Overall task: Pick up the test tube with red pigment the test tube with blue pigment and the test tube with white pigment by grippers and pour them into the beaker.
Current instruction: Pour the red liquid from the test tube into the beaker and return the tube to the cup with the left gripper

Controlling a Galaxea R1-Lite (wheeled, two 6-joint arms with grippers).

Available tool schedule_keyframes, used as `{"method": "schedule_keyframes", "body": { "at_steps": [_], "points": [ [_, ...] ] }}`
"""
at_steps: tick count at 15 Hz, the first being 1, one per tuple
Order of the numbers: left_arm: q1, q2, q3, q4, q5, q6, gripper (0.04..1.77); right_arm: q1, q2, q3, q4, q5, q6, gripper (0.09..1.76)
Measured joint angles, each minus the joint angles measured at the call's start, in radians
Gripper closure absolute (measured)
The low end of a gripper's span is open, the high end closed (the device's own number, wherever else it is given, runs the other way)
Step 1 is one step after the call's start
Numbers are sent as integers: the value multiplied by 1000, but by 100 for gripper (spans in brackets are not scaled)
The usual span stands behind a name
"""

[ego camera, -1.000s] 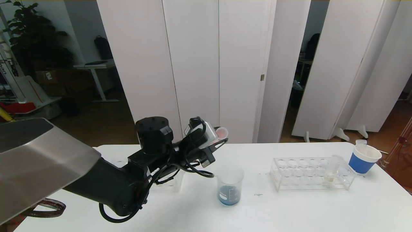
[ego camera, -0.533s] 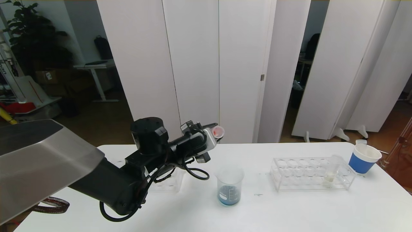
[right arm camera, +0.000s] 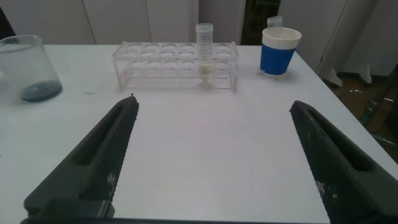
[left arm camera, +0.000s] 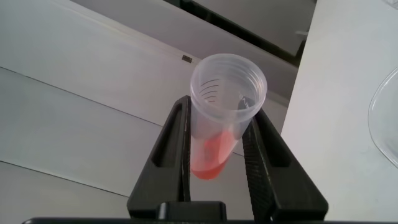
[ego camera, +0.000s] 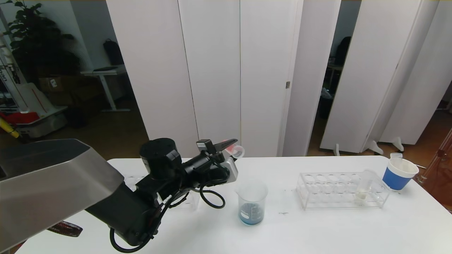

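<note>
My left gripper (ego camera: 231, 147) is shut on the test tube with red pigment (left arm camera: 214, 134), a clear tube with orange-red liquid pooled at its base. It hangs tilted above the table, up and to the left of the beaker (ego camera: 252, 203), its mouth towards the right. The beaker holds a little blue liquid. The test tube with white pigment (ego camera: 363, 187) stands in a clear rack (ego camera: 335, 192) on the right. The test tube with blue pigment is out of view. My right gripper (right arm camera: 214, 104) is open low over the table, facing that rack (right arm camera: 174, 62), empty.
A blue-and-white paper cup (ego camera: 399, 173) stands at the table's right end, beyond the rack. Another clear rack (ego camera: 189, 201) is partly hidden behind my left arm. White folding panels stand behind the table's far edge.
My left wrist has rolled, turning the red tube over, and the gripper has drawn back slightly left and down. The right gripper, beaker and rack have not moved.
</note>
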Motion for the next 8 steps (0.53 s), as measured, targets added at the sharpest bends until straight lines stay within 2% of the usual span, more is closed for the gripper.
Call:
{"method": "schedule_keyframes", "body": {
  "at_steps": [8],
  "points": [
    [1,80,21,-122,-3,126,123,0,0,0,0,0,0,10]
  ]
}}
